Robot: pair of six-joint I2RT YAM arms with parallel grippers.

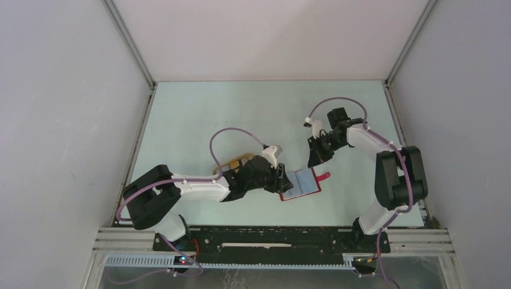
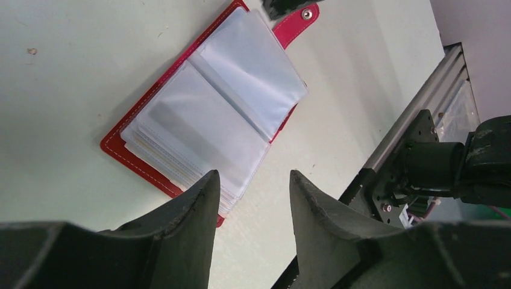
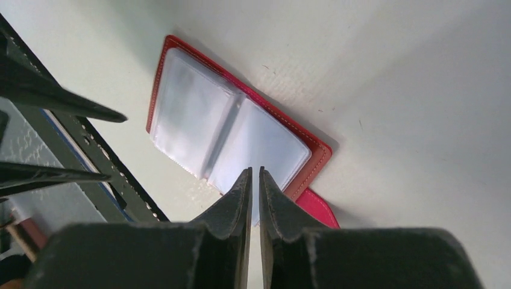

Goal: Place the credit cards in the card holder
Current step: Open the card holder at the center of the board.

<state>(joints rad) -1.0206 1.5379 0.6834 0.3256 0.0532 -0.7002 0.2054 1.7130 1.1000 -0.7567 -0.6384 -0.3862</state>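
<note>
Card holder (image 1: pixel 300 183) lies open on the desk (image 1: pixel 241 108), mid-surface and toward the near edge, with its clear sleeves up and its snap tab (image 2: pixel 298 21) pointing right. My left gripper (image 2: pixel 253 179) sits low at the holder's left edge, jaws about half open with nothing between them. One fingertip overlaps the corner of the sleeve stack, though I cannot say whether it presses. My right gripper (image 3: pixel 255 173) hangs over the right-hand page with its jaws drawn to a thin slit, and I can make out no card in them. Of the credit cards I see none clearly. A beige tray (image 1: pixel 236 160) peeks out from behind the left arm, and a greyish patch under the left-hand sleeve may be one card already in. I judge the step in hand to be readying a pocket. To do it well, I would pin the left page flat with the left arm so the holder cannot skid. Then I would work the right tips to the sleeve mouth, coming in shallow and in line with the slot. Those sleeves look slick and springy, so I would move slowly and check both wrist views before committing.
</note>
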